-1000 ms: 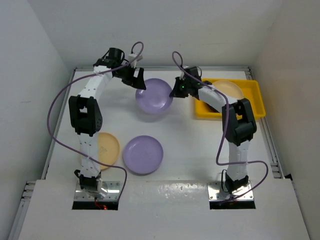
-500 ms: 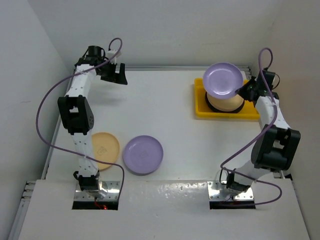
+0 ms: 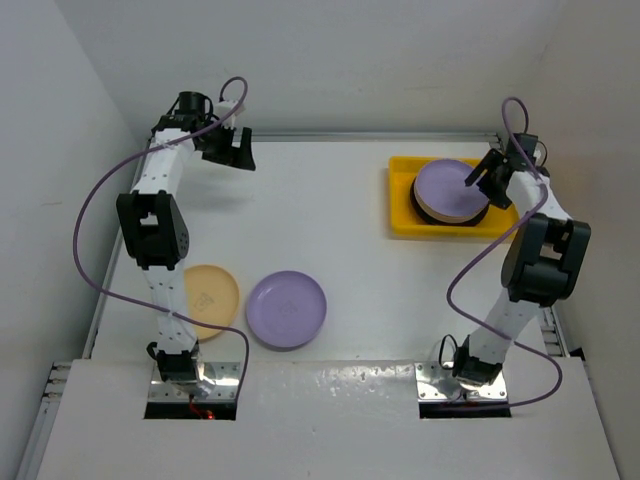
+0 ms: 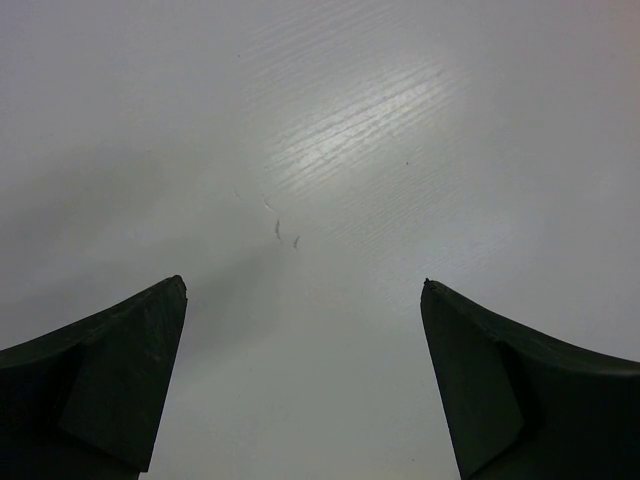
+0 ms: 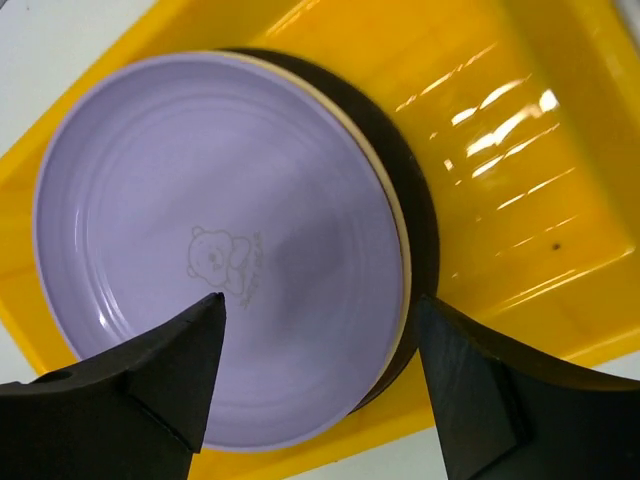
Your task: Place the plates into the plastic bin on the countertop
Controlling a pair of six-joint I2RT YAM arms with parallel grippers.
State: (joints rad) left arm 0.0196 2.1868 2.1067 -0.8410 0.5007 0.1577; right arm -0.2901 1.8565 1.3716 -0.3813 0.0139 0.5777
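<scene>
White walls (image 3: 300,60) close in a glossy white bench (image 3: 360,260) on three sides, with the two arms bolted at its near edge. Closest to me, just ahead of the left arm's base, a pale yellow-orange plate (image 3: 208,296) lies flat on the bench. A lavender plate (image 3: 286,309) lies just beside it to the right.

Farther back on the right sits the yellow bin (image 3: 400,215). A stack (image 3: 482,214) of plates rests inside it, with some bare yellow floor showing beside the stack. A second lavender plate (image 3: 445,190) lies flat on top, a small bear printed in its middle. A thin pale rim and a dark rim show beneath it. The right gripper (image 3: 483,172) hangs over the right side of this top plate. Its fingers (image 5: 150,390) are spread apart with nothing clamped between them, so the plate is released.

At the far left corner, the left gripper (image 3: 240,150) hovers over bare bench, jaws wide and holding nothing.
</scene>
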